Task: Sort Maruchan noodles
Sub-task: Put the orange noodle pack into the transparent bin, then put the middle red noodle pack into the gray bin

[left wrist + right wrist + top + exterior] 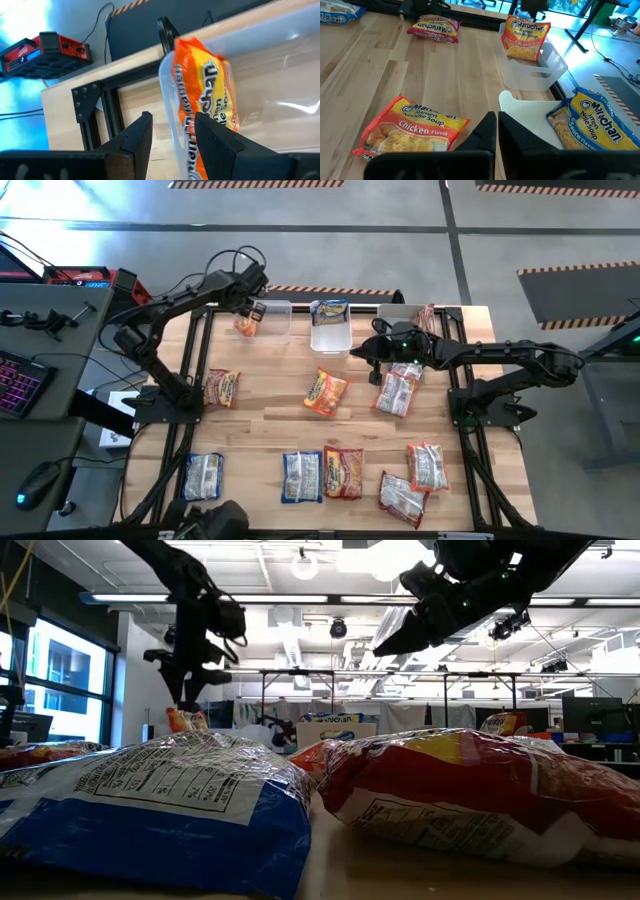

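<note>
An orange Maruchan packet (205,105) stands on edge in the left clear bin (272,320), leaning against the bin's left wall (167,95). My left gripper (172,132) hangs open just above it, with the packet and the bin's rim showing between its fingers. In the high view that gripper (250,306) is at the bin's left end. A blue packet (330,311) sits in the middle bin (330,338), and a pink one (426,315) in the right bin. My right gripper (366,353) hovers shut beside the middle bin, above the table. Several more packets lie flat on the table.
Loose on the wood are orange packets (222,388) (325,392) (343,472), pink-and-white ones (397,390) (427,467) (402,498) and blue ones (203,476) (301,476). The three bins stand along the far edge. Bare wood shows mid-table between the two rows of packets.
</note>
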You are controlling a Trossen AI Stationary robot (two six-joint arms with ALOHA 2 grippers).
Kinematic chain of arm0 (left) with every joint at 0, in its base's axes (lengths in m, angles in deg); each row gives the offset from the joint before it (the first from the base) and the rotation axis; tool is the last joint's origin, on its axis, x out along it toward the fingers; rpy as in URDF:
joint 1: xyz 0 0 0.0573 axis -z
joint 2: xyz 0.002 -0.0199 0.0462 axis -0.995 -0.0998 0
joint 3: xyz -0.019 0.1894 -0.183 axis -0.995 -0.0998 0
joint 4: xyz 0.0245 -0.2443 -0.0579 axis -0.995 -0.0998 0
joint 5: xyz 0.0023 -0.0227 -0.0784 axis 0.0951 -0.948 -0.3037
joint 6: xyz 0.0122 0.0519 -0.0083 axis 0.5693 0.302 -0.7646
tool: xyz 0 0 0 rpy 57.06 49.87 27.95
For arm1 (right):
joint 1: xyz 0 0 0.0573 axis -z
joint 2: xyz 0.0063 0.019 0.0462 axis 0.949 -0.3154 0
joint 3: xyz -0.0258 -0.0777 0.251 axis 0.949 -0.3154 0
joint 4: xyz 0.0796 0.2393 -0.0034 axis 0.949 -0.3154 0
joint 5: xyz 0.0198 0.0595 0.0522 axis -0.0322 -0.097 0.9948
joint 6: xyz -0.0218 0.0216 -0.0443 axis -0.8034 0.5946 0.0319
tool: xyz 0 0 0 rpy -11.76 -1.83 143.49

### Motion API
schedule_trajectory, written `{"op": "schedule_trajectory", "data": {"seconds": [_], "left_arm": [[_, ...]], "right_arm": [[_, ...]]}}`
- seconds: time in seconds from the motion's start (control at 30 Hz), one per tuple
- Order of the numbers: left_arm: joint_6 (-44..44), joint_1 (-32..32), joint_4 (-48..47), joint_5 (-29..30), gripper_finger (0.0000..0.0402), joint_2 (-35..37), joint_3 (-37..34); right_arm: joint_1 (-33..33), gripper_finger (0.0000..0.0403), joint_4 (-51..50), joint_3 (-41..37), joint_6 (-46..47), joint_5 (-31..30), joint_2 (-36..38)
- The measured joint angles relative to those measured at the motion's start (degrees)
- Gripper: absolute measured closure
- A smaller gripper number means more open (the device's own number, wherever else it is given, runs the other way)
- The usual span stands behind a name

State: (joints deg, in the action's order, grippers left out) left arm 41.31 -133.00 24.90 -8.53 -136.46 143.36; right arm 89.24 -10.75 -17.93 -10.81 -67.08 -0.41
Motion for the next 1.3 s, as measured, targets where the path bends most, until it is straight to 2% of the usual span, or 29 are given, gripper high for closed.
{"op": "schedule_trajectory", "data": {"seconds": [0.27, 0.4, 0.6, 0.73, 0.87, 1.0, 1.07, 1.23, 1.3], "left_arm": [[4.1, 0.6, 0.7, 0.3, 0.0268, 7.5, 0.0], [6.9, 3.6, 8.9, 0.5, 0.0287, 13.9, -3.7], [12.4, 10.8, 29.2, -11.6, 0.0335, 23.7, -15.7], [14.2, 16.2, 50.3, -19.9, 0.0365, 29.1, -28.1], [17.3, 21.1, 73.3, -27.6, 0.0384, 30.8, -40.7], [17.9, 24.0, 94.1, -29.1, 0.039, 29.5, -50.1], [17.4, 24.9, 100.7, -29.1, 0.039, 28.9, -53.1], [14.8, 27.5, 106.7, -29.1, 0.0389, 28.8, -57.6], [14.5, 29.1, 106.6, -29.3, 0.039, 28.7, -58.6]], "right_arm": [[0.0, 0.0402, 0.0, 0.0, 0.0, 0.0, 0.0], [0.0, 0.0402, 0.0, 0.0, 0.0, 0.0, 0.0], [0.0, 0.0402, 0.0, 0.0, -0.5, 0.0, 0.0], [0.0, 0.0402, 0.1, 0.0, -0.6, 0.0, 0.0], [0.0, 0.0402, 1.4, 0.0, -1.1, 0.0, 0.0], [0.0, 0.0402, 2.0, 0.0, -0.4, 0.0, 0.0], [0.0, 0.0402, 2.0, 0.0, 0.7, 0.0, 0.0], [-0.2, 0.0402, 1.6, 0.0, 4.3, -0.5, 0.0], [-0.7, 0.0402, 0.5, 0.2, 5.9, -3.4, 0.0]]}}
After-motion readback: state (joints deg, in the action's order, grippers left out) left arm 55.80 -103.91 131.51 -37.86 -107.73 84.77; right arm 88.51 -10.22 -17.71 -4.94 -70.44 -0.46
